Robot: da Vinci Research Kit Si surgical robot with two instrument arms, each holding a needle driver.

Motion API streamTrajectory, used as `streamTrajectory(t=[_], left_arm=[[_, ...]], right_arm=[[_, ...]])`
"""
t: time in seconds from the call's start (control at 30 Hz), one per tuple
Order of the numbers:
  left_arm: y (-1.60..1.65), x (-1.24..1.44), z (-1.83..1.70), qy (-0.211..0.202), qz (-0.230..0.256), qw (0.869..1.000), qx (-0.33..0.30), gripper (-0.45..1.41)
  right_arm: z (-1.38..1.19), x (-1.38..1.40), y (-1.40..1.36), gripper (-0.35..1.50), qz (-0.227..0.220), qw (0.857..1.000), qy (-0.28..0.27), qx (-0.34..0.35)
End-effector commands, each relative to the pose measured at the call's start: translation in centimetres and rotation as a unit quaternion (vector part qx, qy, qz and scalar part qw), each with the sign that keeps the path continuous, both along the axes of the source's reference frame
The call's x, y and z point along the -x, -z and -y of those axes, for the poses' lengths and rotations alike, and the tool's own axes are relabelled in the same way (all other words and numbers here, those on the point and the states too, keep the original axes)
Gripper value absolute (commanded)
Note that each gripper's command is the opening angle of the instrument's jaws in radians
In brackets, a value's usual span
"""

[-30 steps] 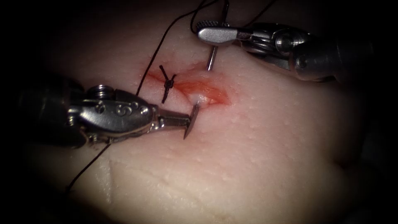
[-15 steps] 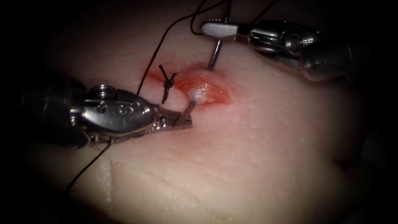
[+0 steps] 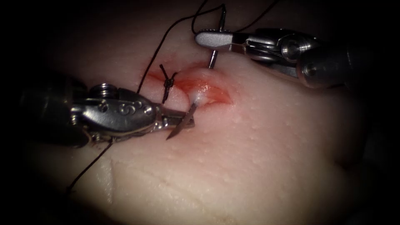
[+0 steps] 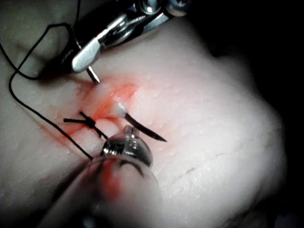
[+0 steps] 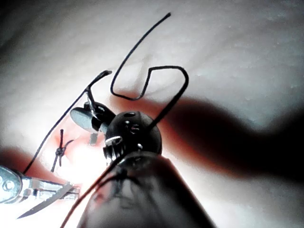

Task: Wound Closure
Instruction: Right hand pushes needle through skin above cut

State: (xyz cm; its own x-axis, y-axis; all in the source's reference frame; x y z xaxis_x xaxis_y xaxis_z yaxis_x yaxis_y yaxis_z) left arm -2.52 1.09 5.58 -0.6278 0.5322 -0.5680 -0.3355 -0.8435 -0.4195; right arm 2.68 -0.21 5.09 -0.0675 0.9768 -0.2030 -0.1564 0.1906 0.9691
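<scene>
One black knotted stitch (image 3: pixel 168 83) sits tied at the cut's left end. Your left end effector (image 3: pixel 183 121) is closed beside, not gripping, the curved steel needle's (image 3: pixel 182 125) tip, your right end effector (image 3: pixel 210 39) clamped on its tail; the middle's buried in pale pork tissue (image 3: pixel 258 158), so this second bite's unfinished.

needle through the cut, a tool at each end

the cut (image 3: pixel 196 85) lies across the middle of the tissue (image 3: pixel 258 158), with a tied knot (image 3: pixel 168 83) on its left part. the needle (image 3: pixel 182 124) passes through the tissue at the cut: its tail end rises on the far side, gripped in the closed jaws of the right tool (image 3: pixel 212 38), which comes in from the right; its tip end comes out on the near side, where the left tool (image 3: pixel 183 121), reaching in from the left, rests against it just behind the point, jaws shut but not gripping it. the thread (image 3: pixel 156 58) runs from the tail end, loops behind the right tool, then runs down past the left of the knot and under the left tool.
</scene>
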Motion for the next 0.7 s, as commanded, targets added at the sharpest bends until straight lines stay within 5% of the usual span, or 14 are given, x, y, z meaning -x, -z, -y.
streamTrajectory(t=[0.03,0.37,0.4,0.43,0.5,0.7], left_arm=[[-0.05,0.06,0.09,-0.001,0.001,1.000,-0.001,-0.06],[-0.01,0.00,0.10,-0.015,0.007,1.000,0.010,-0.06],[-0.01,-0.01,0.10,-0.019,0.011,1.000,0.014,-0.06],[-0.01,-0.02,0.10,-0.022,0.015,0.999,0.019,-0.05],[0.00,-0.05,0.11,-0.027,0.024,0.999,0.029,-0.01],[0.02,-0.22,0.16,-0.067,0.066,0.991,0.091,0.00]], right_arm=[[0.12,-0.09,0.00,-0.35,-0.004,1.000,0.005,0.000],[0.21,-0.12,0.05,-0.35,-0.026,1.000,0.005,-0.003],[0.18,-0.11,0.05,0.26,-0.031,1.000,0.000,0.000],[0.16,-0.10,0.04,0.64,-0.035,0.999,-0.004,0.004],[0.13,-0.06,0.02,1.03,-0.041,0.999,-0.009,0.011],[0.04,0.16,-0.04,1.20,-0.049,0.998,-0.009,0.023]])
